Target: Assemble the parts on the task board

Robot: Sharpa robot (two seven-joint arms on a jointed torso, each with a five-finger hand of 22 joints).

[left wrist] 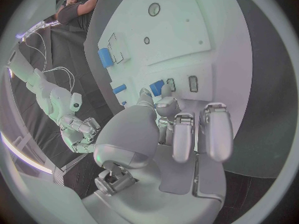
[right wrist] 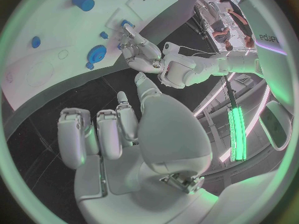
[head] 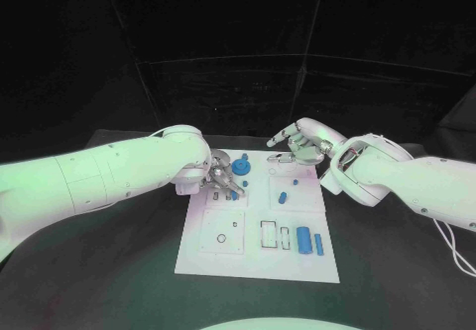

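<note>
Left arm (head: 109, 175) enters from the left edge of the table and reaches across to the task board's far left corner. Left hand (head: 220, 180) is lowered over the board, fingers (left wrist: 187, 134) curled downward and close together, tips above the board surface; whether they pinch anything cannot be told.

Right arm (head: 417, 182) enters from the right edge and bends toward the board's far edge. Right hand (head: 300, 143) is raised above the far right part of the board, fingers (right wrist: 93, 134) loosely curled and apart, holding nothing.
</note>
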